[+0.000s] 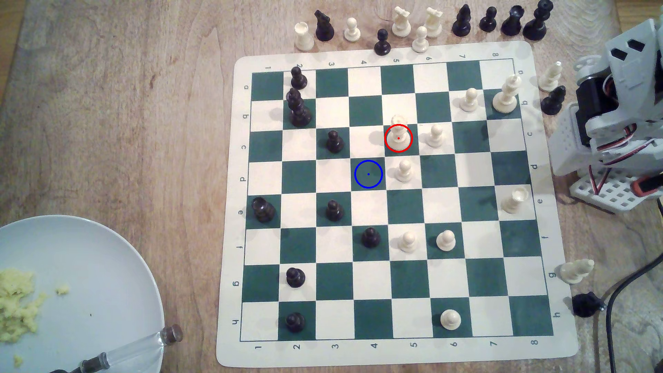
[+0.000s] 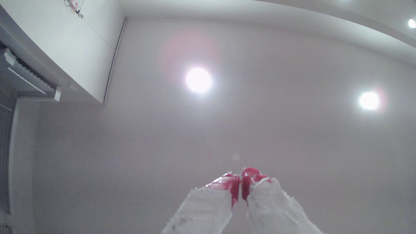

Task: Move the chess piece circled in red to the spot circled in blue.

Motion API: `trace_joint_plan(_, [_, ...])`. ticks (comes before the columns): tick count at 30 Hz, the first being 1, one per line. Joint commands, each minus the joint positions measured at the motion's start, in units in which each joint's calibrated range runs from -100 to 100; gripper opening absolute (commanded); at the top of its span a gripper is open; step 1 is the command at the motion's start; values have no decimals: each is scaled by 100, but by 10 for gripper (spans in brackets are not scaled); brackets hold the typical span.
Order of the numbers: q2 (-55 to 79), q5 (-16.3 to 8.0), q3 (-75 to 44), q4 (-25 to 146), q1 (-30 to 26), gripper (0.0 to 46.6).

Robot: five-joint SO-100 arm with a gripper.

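The chess piece (image 1: 398, 132) is cream-white with a notched crown top. It stands upright on a dark green square inside a red ring, mid-board in the exterior view. The spot (image 1: 368, 174) is the dark green square with a blue ring and dot, one square diagonally towards the exterior view's lower left of the piece, and nothing stands on it. The arm (image 1: 617, 107) sits folded off the board at the exterior view's right edge, far from the piece. In the wrist view my gripper (image 2: 240, 180) points at the ceiling, its red-tipped white fingers (image 2: 231, 186) pressed together on nothing.
A cream pawn (image 1: 404, 170) stands right beside the spot, another cream pawn (image 1: 435, 135) beside the piece. A black pawn (image 1: 334, 141) stands two squares left of the piece. Captured pieces (image 1: 419, 25) line the board's far edge. A pale plate (image 1: 89, 279) lies at lower left. Cables (image 1: 617, 297) run at right.
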Motion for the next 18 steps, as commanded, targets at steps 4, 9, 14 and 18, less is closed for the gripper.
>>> trace_joint_plan(4, [-20,15,54,691,-291,2])
trace_joint_plan(9, [-20,10,-508,2648,-87,2])
trace_joint_plan(14, [-20,-20,-1034,4762,265,2])
trace_joint_plan(18, [-20,-24,-1524,6694,515,2])
